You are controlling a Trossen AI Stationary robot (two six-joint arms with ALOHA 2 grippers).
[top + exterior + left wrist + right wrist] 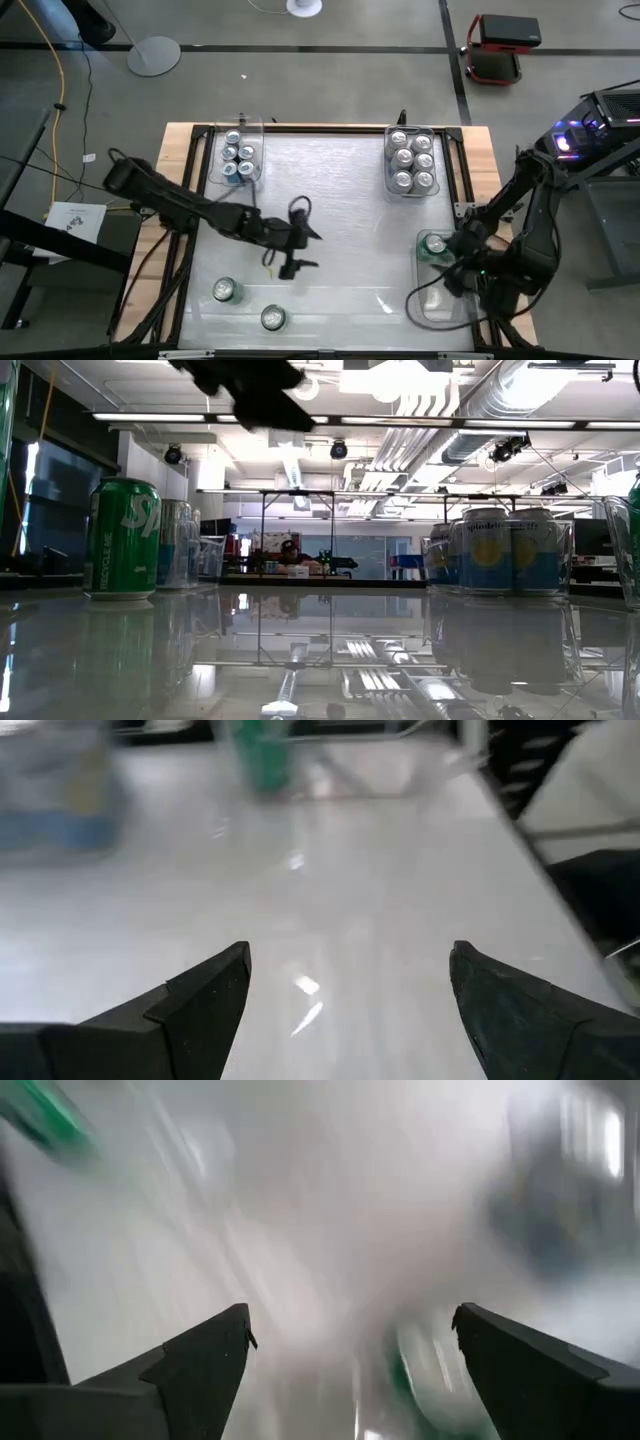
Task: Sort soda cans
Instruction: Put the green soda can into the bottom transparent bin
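Cans (225, 290) loose at the table's seven o'clock could topple if the left gripper (297, 238), wide open and empty at centre, descends off-line; right gripper (452, 262), also open, empty, at four o'clock.

Grey concrete floor (330, 80) (dark seams), red cart (497, 47); exposed ceiling ducts (500, 400), strip lights (160, 417)
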